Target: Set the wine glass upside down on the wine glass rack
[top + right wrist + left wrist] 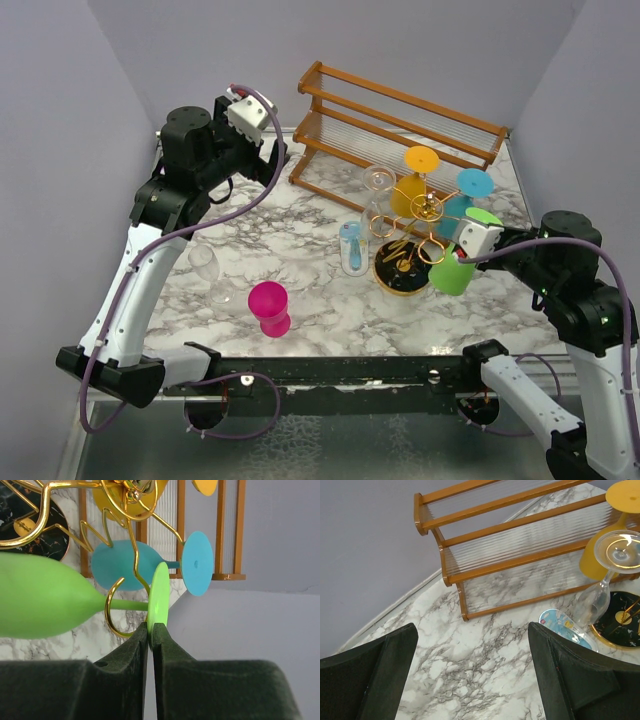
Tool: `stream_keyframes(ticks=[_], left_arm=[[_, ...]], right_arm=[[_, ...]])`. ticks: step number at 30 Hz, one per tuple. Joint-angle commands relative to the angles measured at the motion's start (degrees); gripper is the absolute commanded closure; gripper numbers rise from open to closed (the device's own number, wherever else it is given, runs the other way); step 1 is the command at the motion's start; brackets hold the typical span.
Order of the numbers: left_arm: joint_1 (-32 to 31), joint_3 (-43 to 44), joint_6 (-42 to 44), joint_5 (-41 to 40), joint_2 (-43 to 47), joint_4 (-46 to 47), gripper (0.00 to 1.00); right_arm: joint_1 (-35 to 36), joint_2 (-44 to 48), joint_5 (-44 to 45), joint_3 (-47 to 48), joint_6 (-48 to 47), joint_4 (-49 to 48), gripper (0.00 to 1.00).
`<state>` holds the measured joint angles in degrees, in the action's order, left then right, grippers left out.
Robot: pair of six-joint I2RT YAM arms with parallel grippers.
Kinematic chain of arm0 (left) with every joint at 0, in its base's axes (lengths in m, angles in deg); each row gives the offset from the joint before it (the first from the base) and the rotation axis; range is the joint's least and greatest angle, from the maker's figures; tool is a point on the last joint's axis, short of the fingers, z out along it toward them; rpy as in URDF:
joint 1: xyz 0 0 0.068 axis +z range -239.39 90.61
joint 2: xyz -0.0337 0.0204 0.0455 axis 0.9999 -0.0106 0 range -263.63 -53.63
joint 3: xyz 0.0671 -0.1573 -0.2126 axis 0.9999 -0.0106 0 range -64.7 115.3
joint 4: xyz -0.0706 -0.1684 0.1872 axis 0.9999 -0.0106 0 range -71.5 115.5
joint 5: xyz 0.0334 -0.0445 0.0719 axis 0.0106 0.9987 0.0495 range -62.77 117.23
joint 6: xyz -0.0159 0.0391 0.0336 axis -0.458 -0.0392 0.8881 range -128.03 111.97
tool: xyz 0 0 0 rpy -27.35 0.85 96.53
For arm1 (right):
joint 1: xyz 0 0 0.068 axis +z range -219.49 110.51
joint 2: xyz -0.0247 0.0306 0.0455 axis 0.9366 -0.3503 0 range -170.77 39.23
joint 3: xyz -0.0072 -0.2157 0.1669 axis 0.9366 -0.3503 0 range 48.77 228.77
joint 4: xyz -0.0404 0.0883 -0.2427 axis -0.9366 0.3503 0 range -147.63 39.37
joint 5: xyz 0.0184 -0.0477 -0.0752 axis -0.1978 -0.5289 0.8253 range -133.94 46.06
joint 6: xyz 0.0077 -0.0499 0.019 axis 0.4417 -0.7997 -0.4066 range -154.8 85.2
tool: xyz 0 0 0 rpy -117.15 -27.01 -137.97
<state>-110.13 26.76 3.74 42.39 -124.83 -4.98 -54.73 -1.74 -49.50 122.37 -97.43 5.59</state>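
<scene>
Two dark fingers point(125, 672) of the right gripper point(151, 629) are pinching the foot rim of the green wine glass point(45, 602). That glass is hanging upside down, its stem lying in a curled loop of the gold wine glass rack point(402, 270). A teal glass point(125, 565) and an orange glass point(410, 193) are hanging on other arms. The left gripper point(472, 635) is hovering, fingers spread wide around nothing, over the marble table point(470, 680) near the wooden shelf rack point(520, 525).

Several wine glasses point(408, 195) point(455, 212) point(452, 272) point(375, 215) point(352, 248) point(203, 262) point(268, 305) and two racks point(405, 272) point(400, 120).
</scene>
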Motion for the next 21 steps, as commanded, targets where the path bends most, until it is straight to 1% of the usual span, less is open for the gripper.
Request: stream_keyframes(ticks=[1,3,9,12,21], left_arm=[[0.2,-0.5,0.6,1.5,0.9,1.3,0.06],[0.2,-0.6,0.7,1.5,1.0,1.2,0.06],[0.2,-0.8,0.8,1.4,1.2,1.1,0.06],[0.2,-0.9,0.8,1.5,1.2,1.2,0.06],[0.2,-1.5,0.7,1.7,1.5,1.3,0.06]], right_arm=[[-0.6,0.8,-0.7,-0.4,0.8,0.1,0.88],[-0.7,0.8,-1.0,-0.4,0.9,0.3,0.85],[-1.0,1.2,-1.8,-0.6,1.2,0.3,0.82],[-1.3,1.3,-2.1,-0.5,1.3,0.7,0.79],[-2.6,2.3,-5.9,-0.4,2.1,1.4,0.77]])
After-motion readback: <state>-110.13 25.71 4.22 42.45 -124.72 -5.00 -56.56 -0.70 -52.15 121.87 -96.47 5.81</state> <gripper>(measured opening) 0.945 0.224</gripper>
